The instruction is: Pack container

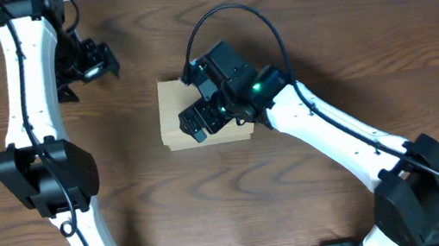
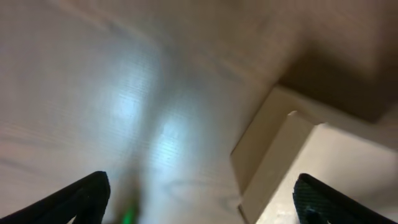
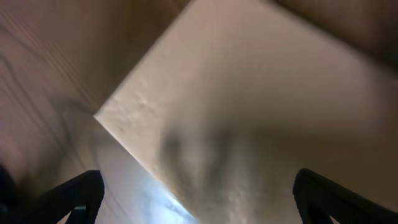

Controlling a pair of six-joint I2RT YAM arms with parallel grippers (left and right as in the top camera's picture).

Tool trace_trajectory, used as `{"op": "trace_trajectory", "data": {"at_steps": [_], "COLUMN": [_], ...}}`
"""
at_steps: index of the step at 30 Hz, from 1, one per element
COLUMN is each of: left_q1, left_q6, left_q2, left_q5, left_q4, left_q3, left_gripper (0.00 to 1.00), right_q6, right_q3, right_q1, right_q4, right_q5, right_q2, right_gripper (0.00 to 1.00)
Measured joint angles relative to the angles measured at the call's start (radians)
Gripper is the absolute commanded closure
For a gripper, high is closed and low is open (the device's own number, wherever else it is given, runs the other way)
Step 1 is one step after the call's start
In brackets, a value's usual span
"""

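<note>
Your right fingers [image 3: 73,198] spread wide just above the container [image 1: 173,117]; your left fingers [image 2: 82,198] spread wide over the desk [image 1: 335,18] nearby.

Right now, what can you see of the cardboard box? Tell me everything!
The container is a small, plain tan cardboard box with no print. Its lid looks shut and flat. It sits on the brown wooden table, near the middle. The right gripper hangs over its top with jaws open; whether it touches the box I cannot tell. The left gripper is apart from it.
</note>
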Motion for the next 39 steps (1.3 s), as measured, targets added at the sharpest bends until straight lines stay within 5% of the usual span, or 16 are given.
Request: {"op": "trace_trajectory", "data": {"at_steps": [15,28,39], "left_q1": [-0.005,-0.133,-0.137], "left_q6": [0.113,0.169,0.168], "left_q2": [-0.132,-0.752,-1.161], "left_q5": [0.182,0.078,0.034], "left_q4": [0.0,0.0,0.001], "left_q3": [0.108,0.096,-0.294], "left_gripper": [0.04,0.04,0.04], "right_q6": [-0.1,-0.181,-0.129], "right_q3": [0.032,-0.114,-0.339], "right_q1": [-0.126,-0.164,-0.165], "right_q4": [-0.22,-0.361,-0.362], "right_q5": [0.048,0.1,0.111], "right_q2": [-0.381,-0.873,-1.311], "right_gripper": [0.01,0.01,0.01]}}
